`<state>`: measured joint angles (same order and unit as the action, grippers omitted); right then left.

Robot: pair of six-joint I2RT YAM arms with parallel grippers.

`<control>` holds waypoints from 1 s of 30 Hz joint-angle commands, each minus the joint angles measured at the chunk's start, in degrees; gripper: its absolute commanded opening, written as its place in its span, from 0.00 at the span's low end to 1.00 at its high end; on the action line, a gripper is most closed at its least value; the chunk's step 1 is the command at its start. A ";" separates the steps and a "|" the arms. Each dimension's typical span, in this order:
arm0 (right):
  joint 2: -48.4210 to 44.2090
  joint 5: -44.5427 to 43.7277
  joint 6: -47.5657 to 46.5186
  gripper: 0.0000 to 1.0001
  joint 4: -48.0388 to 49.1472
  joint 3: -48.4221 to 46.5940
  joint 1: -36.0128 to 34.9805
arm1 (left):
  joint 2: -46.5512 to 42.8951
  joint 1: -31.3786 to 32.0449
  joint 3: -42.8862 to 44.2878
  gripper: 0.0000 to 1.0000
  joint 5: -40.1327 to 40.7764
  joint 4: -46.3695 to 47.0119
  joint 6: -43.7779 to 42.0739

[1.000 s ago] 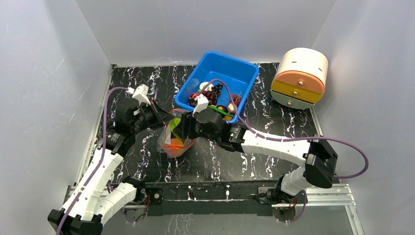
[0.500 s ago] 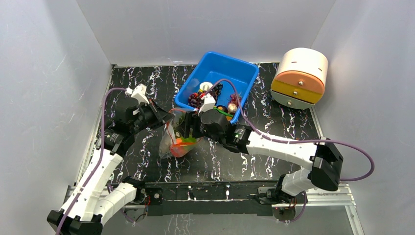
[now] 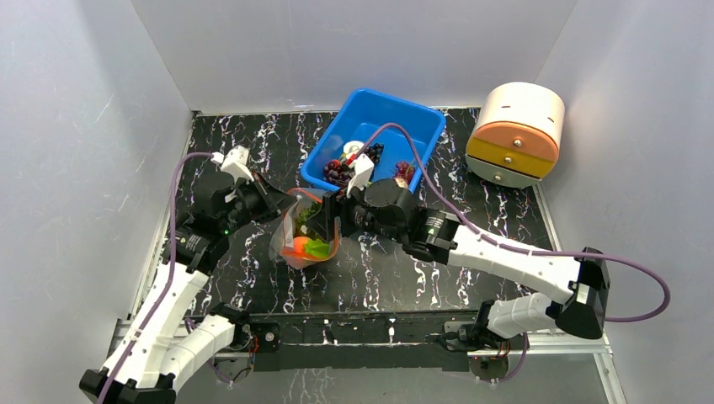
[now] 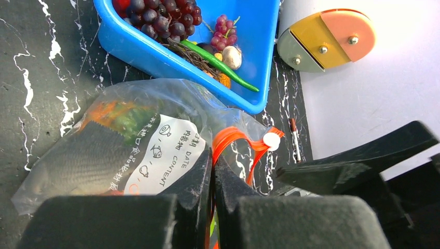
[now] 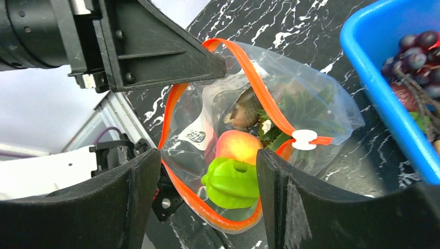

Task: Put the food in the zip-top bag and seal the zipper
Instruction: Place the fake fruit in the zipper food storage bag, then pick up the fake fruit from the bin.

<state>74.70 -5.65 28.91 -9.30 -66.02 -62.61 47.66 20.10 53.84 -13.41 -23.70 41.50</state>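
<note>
Left gripper (image 4: pixel 212 155) jaws pressed together, clamped on the mouth edge of the zip-top bag (image 4: pixel 129 140); the orange-red zipper (image 4: pixel 233 137) runs down between them. In the top view this gripper (image 3: pixel 282 198) sits at the bag's (image 3: pixel 305 240) 10 o'clock, holding that edge up off the black marbled tabletop (image 3: pixel 253 143).

The bag is left of the tabletop's middle, at about 7 o'clock from the blue bin (image 3: pixel 421 126), mouth open. The zipper (image 5: pixel 259 88) forms a wide loop with the white slider (image 5: pixel 304 139) at its 4 o'clock end.

Food inside the bag (image 5: pixel 321 111):
- orange-pink peach (image 5: pixel 238 146)
- green piece (image 5: pixel 231 181) just below it, touching
- brownish ridged piece (image 5: pixel 244 111) at the peach's 12 o'clock
- green leaves (image 5: pixel 301 104) at its 2 o'clock

Right gripper (image 5: pixel 207 155) jaws apart, nothing clamped, one either side of the view down into the bag's mouth. In the top view it (image 3: pixel 324 220) is at the bag's 2 o'clock, over the opening.

The bin (image 4: pixel 249 46) is at the tabletop's 12 o'clock and holds dark purple grapes (image 4: pixel 161 15), a small pink-red bunch (image 4: pixel 224 31), a green chili (image 4: pixel 218 62) and a beige piece (image 4: pixel 232 57).

White drum cabinet (image 3: pixel 515 133) with an orange and yellow front, at the tabletop's 2 o'clock, well apart from the bag.
</note>
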 commanded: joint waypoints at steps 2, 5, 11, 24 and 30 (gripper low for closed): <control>-3.18 -0.59 -9.24 0.66 -3.42 -5.18 0.28 | -4.32 0.21 -2.57 0.00 0.07 4.98 -4.66; -2.37 -3.84 -10.93 0.61 -4.62 -6.94 1.68 | -4.76 0.22 -3.22 0.00 1.14 5.33 -8.52; 1.17 -4.58 -11.94 0.60 -9.12 -13.78 6.53 | -4.83 0.26 -1.47 0.00 3.68 3.11 -15.19; 7.66 -9.84 -9.01 0.58 -5.73 -10.90 22.09 | -11.25 0.22 -10.44 0.00 4.32 8.80 -23.19; 15.96 -16.26 -5.39 0.64 0.39 -12.04 24.89 | -14.60 0.26 -14.44 0.00 3.85 11.45 -23.00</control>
<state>86.37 -16.91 20.23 -16.03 -76.42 -38.57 35.68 20.10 41.60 -9.85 -16.25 19.46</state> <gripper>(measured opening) 0.616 0.010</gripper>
